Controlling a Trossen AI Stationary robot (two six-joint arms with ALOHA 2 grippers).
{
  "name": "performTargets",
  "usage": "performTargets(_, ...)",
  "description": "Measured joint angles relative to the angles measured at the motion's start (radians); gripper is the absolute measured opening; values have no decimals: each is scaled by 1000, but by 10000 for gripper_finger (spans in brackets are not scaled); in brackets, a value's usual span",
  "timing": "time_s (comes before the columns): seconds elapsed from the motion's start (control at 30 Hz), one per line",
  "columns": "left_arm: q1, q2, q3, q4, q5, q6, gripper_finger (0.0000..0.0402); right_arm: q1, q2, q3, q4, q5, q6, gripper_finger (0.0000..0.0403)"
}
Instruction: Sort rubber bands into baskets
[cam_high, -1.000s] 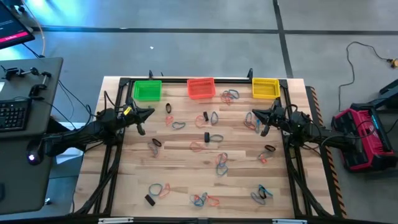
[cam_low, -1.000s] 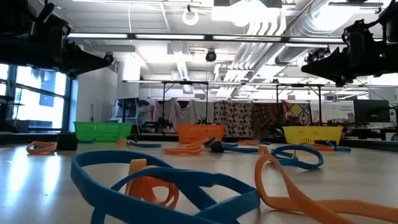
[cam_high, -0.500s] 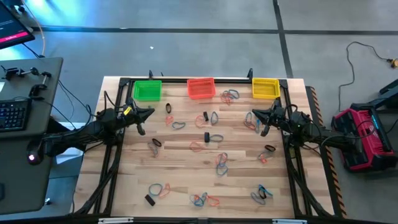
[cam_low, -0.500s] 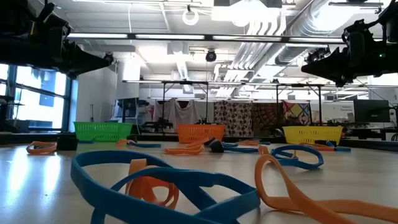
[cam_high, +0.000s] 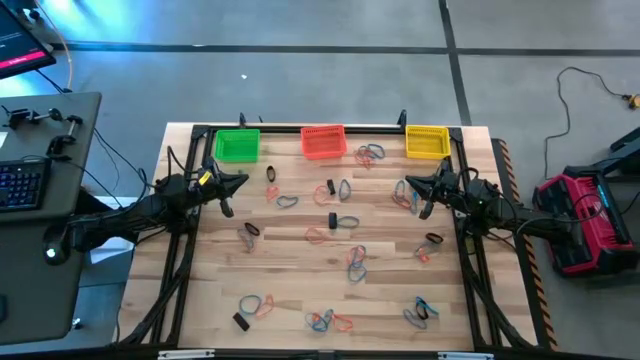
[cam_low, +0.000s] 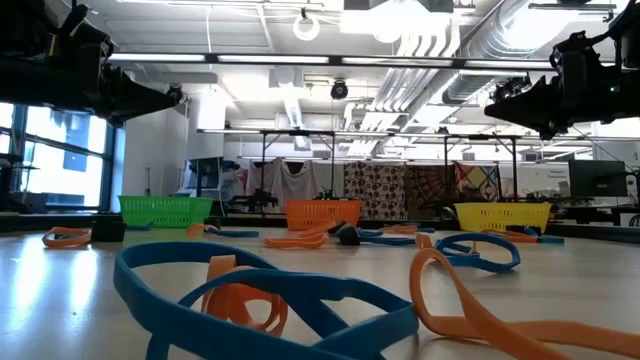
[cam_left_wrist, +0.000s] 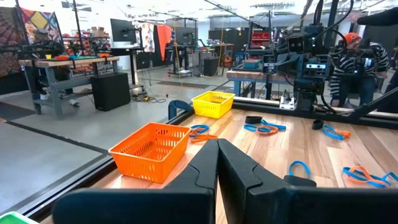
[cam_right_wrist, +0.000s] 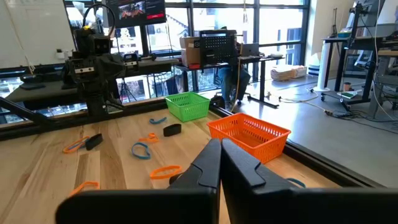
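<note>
Nothing is shifting since a second ago; both arms are hanging where they were. From above, the left gripper (cam_high: 226, 193) is hovering near the table's (cam_high: 290, 275) left edge, the right gripper (cam_high: 418, 195) near its right edge, both with nothing in them. Green basket (cam_high: 237, 146), red-orange basket (cam_high: 323, 141) and yellow basket (cam_high: 427, 141) are lining the far edge, with rubber bands (cam_high: 350, 262) lying scattered across the wood. At table height, blue and orange bands are sprawling up close, the baskets sitting far behind. Through each wrist camera, the dark fingers (cam_left_wrist: 211, 171) (cam_right_wrist: 219, 163) are pressing together, closed on nothing
</note>
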Motion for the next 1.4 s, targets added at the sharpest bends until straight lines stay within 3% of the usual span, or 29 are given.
performTargets(0.97,0,0,0,0,0,26,1,0,0,0,11,0,-3,0)
performTargets(1.13,0,0,0,0,0,33,1,-1,0,0,42,8,-98,0)
performTargets(1.4,0,0,0,0,0,68,1,-1,0,0,124,2,-7,0)
